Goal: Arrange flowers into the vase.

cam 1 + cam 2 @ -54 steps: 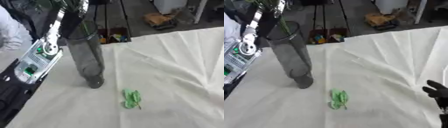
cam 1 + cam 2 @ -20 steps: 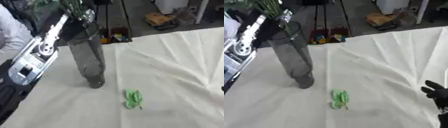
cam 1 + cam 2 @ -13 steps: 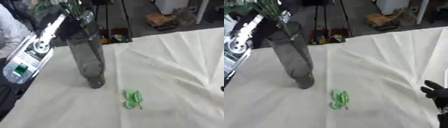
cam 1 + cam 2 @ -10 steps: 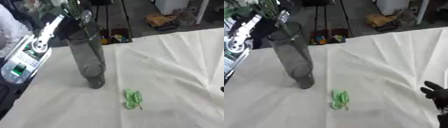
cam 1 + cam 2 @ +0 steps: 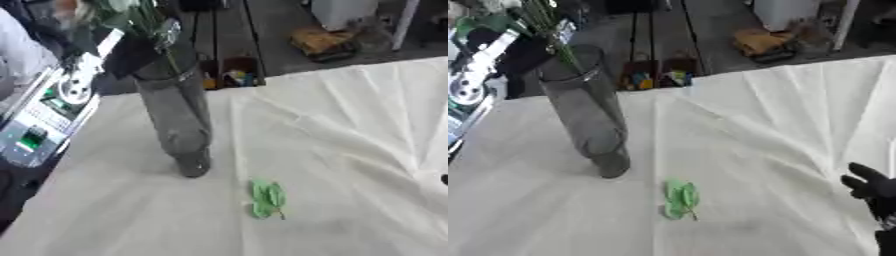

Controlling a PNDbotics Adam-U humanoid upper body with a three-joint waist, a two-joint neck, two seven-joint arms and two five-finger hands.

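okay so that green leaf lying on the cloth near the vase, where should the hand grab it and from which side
Pinch the green leaf at its thin stem end, which points toward the near edge of the white cloth. It lies flat, so probably come from above. The right hand, resting open at the lower right, is the free one.

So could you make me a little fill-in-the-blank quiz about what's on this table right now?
1. The tall glass vase stands on a ____ cloth.
2. The loose leaf lying on the cloth is ____ in colour.
3. Green flower stems are at the vase's ____, held from above by the left hand.
4. The right hand shows at the picture's lower ____ edge.

Missing words: white; green; mouth; right
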